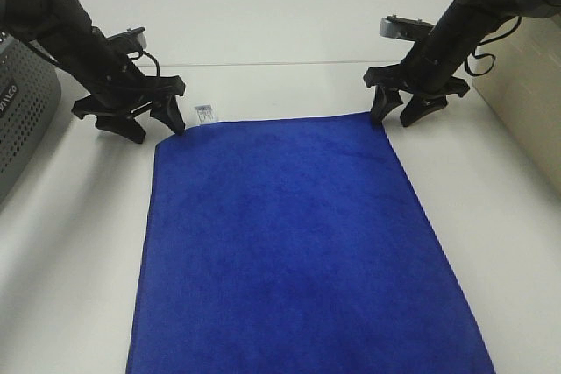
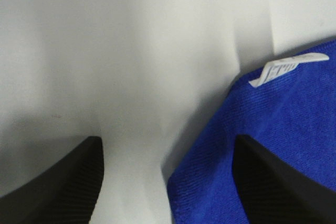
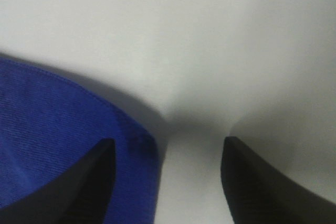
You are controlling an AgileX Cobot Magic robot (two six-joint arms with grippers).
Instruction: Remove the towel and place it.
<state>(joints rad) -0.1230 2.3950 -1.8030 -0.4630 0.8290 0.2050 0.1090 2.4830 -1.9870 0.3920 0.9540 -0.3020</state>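
The left tool [image 1: 149, 126] stands wide open and empty at the far-left corner, beside the single white tag [image 1: 204, 114]. The one towel [image 1: 298, 243] lies flat on the bench [image 1: 289, 24]. It is probably light, soft and floppy, and best pinched at both far corners. The right tool [image 1: 396, 117], the second of two, gapes empty over the far-right corner.

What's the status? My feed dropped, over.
Left gripper open over tagged far corner of towel. Right gripper open over other far corner. Towel flat on table, ungripped. Nothing on it.
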